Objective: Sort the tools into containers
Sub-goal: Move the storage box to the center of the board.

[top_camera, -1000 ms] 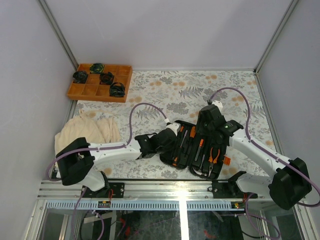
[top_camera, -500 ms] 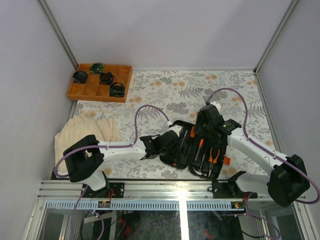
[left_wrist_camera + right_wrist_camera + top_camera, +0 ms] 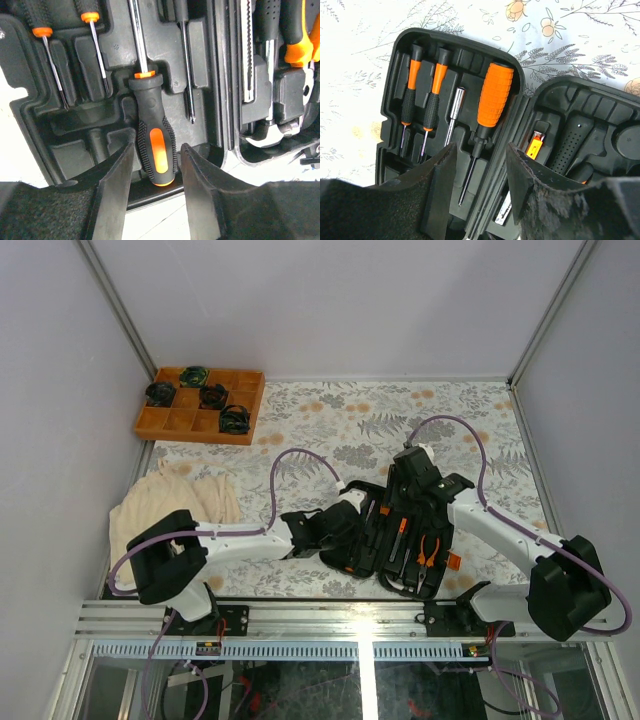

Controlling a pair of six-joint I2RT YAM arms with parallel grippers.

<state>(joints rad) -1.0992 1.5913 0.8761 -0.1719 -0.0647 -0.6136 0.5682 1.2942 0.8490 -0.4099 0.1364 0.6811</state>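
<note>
Looking through the left wrist camera, you are seeing the black rubber-handled screwdriver with the orange inlay (image 3: 151,107) lying in a moulded slot of the black plastic hinged tool case (image 3: 162,55). That is the relation your next move is turning on. Its long axis is running almost from 12 o'clock to 6 o'clock, leaning slightly toward 11 and 5, with the steel shaft pointing away at 12 and the butt pointing back at the claw at 6.

The left gripper (image 3: 156,148) is standing with its jaws apart, one finger at 8 o'clock of the butt and the other at 4 o'clock. The rear of the handle is sitting between them with a sliver of gap on each side, so nothing is being clamped. You cannot tell from here whether the handle is pressed fully home.

In the overhead view, the left arm is reaching in from the case's 9 o'clock side and is clearly the nearer one to this screwdriver. The right gripper (image 3: 481,150) is hovering over the case's 12 o'clock end, jaws likewise apart and holding nothing. A fat orange-handled driver (image 3: 495,95) is lying slotted just beyond its fingertips at 12 o'clock.

Any backing off by the left claw is probably going to run along that 12-to-6 line.
</note>
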